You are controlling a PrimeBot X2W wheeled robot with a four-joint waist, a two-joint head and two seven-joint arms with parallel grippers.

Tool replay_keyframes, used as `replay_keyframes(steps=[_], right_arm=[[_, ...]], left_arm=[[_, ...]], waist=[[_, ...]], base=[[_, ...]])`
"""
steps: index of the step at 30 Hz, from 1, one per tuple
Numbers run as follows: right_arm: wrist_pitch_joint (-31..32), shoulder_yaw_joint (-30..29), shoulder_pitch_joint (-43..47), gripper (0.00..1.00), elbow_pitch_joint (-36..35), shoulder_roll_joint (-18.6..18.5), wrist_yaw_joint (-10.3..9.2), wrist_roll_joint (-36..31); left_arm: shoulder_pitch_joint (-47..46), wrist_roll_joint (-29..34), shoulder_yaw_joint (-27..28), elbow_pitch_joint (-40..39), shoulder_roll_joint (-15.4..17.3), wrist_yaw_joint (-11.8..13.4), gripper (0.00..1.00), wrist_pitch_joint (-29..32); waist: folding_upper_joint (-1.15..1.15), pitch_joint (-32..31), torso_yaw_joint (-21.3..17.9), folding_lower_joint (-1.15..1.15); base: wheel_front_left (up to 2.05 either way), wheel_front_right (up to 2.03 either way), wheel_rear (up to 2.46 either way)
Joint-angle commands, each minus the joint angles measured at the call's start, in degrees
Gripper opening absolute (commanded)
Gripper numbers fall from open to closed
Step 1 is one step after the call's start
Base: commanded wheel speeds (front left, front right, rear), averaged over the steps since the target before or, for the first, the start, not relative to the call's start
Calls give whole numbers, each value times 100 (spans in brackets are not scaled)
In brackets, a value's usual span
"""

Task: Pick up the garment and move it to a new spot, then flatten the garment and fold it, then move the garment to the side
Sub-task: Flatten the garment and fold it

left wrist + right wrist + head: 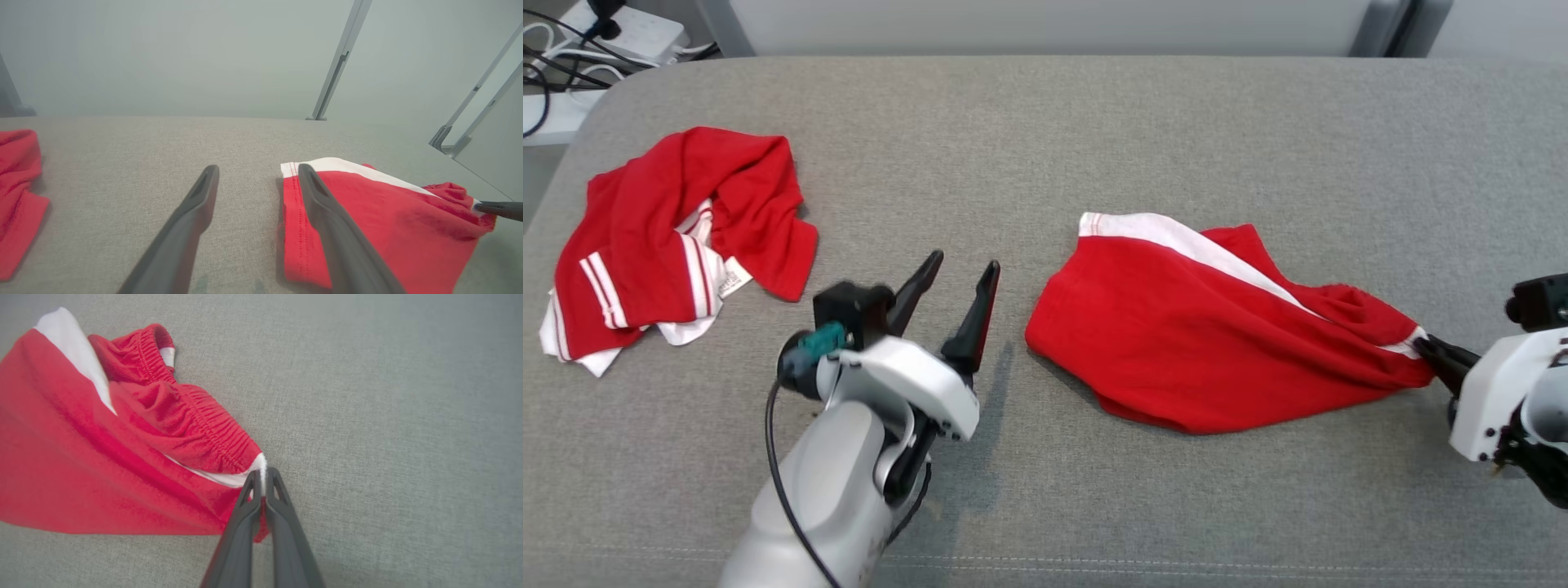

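Observation:
The garment is a pair of red shorts with a white side stripe and an elastic waistband, lying bunched on the grey surface right of centre. My right gripper is shut on its right waistband corner; in the right wrist view the dark fingers pinch the white edge of the garment. My left gripper stands open just left of the shorts with nothing between its fingers. In the left wrist view its right finger overlaps the garment's left hem, and the right gripper's tip shows at the far right.
A second red and white garment lies crumpled at the left of the grey padded surface. Cables and a white power strip sit beyond the back left corner. Metal frame posts stand behind the surface.

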Motion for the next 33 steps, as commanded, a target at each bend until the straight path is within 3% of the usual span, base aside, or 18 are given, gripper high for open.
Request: replay_keyframes(steps=[1,14,24,33], right_arm=[[-143,-21,-21,0,46,35,25,-121],[-310,108,-541,0,172,876,25,-532],[-394,352,-778,0,166,1164,25,-679],[-511,511,-854,0,124,1307,25,-678]], left_arm=[[-492,-218,82,86,90,-28,100,82],[-1892,-1715,-574,1415,90,-62,100,1320],[-2283,-2927,-734,1841,89,-65,100,1584],[-2530,-3203,-731,2430,120,-65,100,1459]], waist=[[0,101,-98,0],[0,642,-726,0],[0,886,-1124,0],[0,925,-1291,0]], base=[[0,0,0],[0,0,0],[0,0,0],[0,0,0]])
